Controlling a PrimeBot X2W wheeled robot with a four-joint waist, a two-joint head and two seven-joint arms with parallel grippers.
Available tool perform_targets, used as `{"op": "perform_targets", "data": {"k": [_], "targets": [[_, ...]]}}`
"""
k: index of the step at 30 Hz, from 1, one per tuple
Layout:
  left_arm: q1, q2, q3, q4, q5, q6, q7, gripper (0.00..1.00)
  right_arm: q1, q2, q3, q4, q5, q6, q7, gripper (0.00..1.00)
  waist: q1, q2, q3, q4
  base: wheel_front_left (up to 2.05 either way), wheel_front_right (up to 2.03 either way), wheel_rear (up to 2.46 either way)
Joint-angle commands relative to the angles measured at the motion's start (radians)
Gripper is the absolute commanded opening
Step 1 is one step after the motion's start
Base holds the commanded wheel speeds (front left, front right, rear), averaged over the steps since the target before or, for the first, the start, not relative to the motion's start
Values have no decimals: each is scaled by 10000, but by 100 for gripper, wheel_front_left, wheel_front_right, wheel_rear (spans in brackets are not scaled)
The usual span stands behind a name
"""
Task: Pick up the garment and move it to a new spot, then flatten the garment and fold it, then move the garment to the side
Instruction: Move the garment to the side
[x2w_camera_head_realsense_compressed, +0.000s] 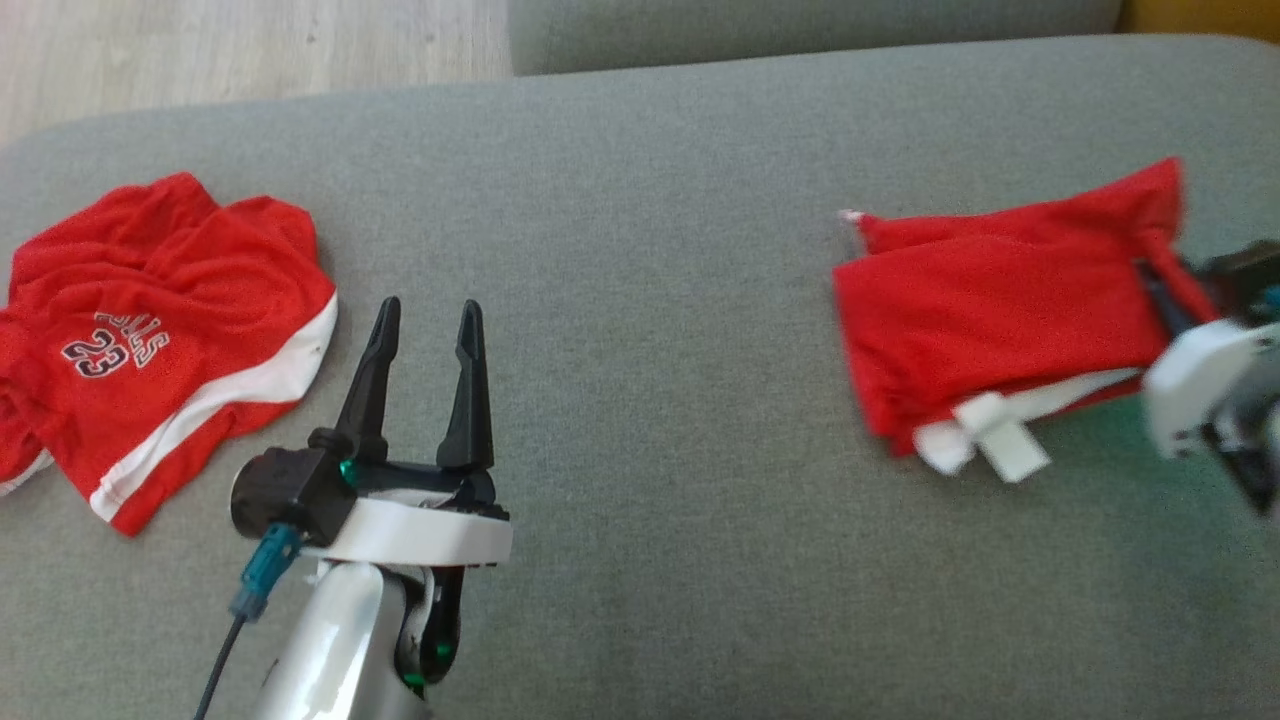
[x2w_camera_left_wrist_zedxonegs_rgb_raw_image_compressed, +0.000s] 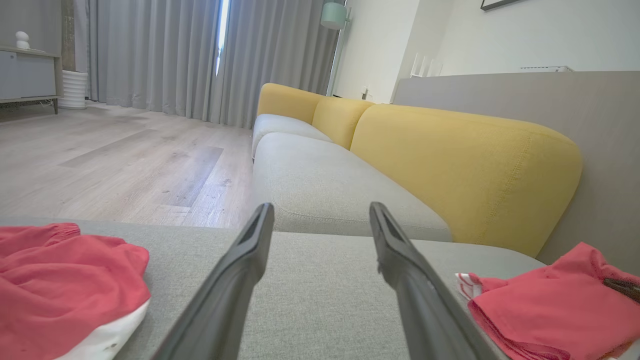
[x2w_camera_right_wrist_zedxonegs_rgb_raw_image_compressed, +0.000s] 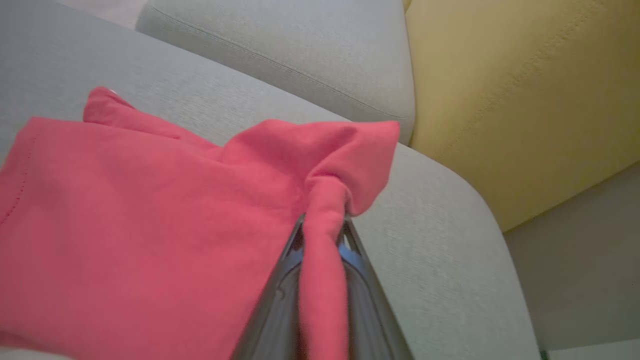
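Head view, left to right: grey sofa seat (x2w_camera_head_realsense_compressed: 640, 170); red number-23 jersey (x2w_camera_head_realsense_compressed: 160, 330), crumpled, far left; my left claw (x2w_camera_head_realsense_compressed: 428, 312), spread wide, empty; folded red garment (x2w_camera_head_realsense_compressed: 990, 310), far right, its corner pinched in my closed right claw (x2w_camera_head_realsense_compressed: 1160, 280). Left wrist view: wood floor (x2w_camera_left_wrist_zedxonegs_rgb_raw_image_compressed: 115, 160), grey curtains (x2w_camera_left_wrist_zedxonegs_rgb_raw_image_compressed: 160, 55), yellow backrests (x2w_camera_left_wrist_zedxonegs_rgb_raw_image_compressed: 465, 165).

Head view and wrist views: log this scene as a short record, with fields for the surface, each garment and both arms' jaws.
surface: grey sofa cushion
folded red garment: lies on the cushion's right side, white trim at its near edge
red jersey: crumpled on the cushion's left side, number 23 showing
left jaws: open and empty, between the two garments
right jaws: shut on a bunched corner of the folded red garment
stage: garment already folded
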Motion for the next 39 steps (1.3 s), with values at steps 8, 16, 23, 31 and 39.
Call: {"op": "perform_targets", "data": {"k": [8,16,23,31,39], "targets": [[-582,47,338,-392,134,-78,-51,100,-174,-2268,477,-324,905,-9,173,0,1,0,738,127,0,0,0],[-953,47,378,-422,229,-182,-51,100,-660,-2979,-344,519,611,-9,167,0,1,0,1403,284,0,0,0],[-1041,47,405,-423,251,-222,-51,100,-994,-3015,-1274,1052,-52,-9,-55,0,1,0,1565,304,0,0,0],[-1006,47,369,-373,258,-214,-51,100,-1075,-2655,-2056,1374,-714,-9,-221,0,1,0,1468,259,0,0,0],[-873,47,365,-299,262,-222,-51,100,-1008,-2075,-2903,1458,-689,-9,-256,100,1,0,1224,173,0,0,0]]}}
